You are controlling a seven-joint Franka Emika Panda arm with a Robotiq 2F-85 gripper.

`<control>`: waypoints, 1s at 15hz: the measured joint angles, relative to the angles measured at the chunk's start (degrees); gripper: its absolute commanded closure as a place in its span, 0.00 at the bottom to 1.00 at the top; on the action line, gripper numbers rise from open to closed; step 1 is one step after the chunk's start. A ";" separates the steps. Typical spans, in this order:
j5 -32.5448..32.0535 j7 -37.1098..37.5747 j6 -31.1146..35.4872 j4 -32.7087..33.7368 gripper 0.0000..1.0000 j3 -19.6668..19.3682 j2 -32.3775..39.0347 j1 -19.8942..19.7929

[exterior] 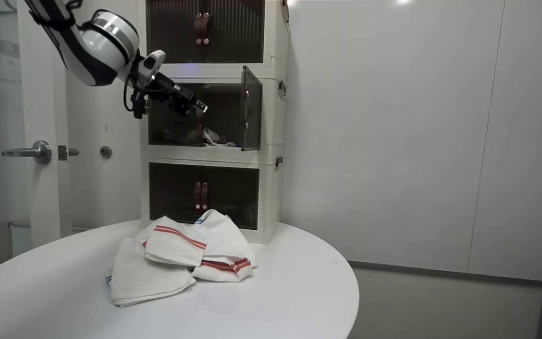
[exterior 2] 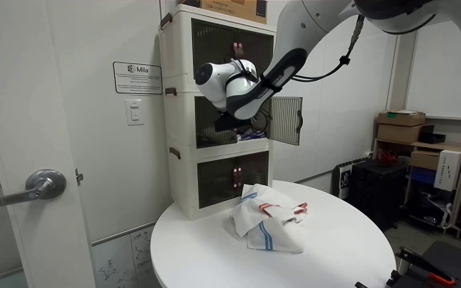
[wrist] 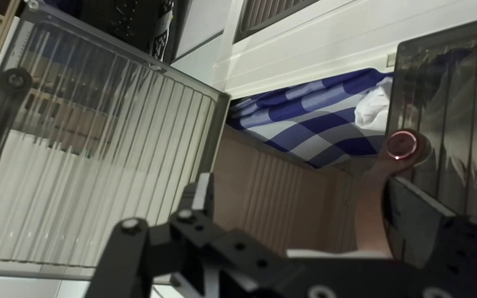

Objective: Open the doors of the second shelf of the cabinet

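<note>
Now we've the hand (wrist: 304, 188) spread wide, empty, finger (wrist: 414, 215) nr handle (wrist: 370, 207) of closed door (wrist: 462, 103), prob. to hook it.

In an exterior view, the cabinet (exterior: 273, 113) is standing on the far edge of the table (exterior: 294, 292); towels (exterior: 181, 256) are lying before it, cloth (wrist: 313, 120) inside its second shelf (exterior: 226, 106).
</note>
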 measured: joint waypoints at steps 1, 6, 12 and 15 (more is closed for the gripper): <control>0.01 0.96 -0.04 -0.06 0.33 0.01 0.00 -0.11; 0.01 3.78 1.27 0.12 0.71 0.75 -0.06 -0.19; -0.09 4.44 3.85 0.30 0.99 1.11 -0.09 -0.18; -0.09 4.43 3.79 -0.26 0.92 1.49 -0.27 -0.17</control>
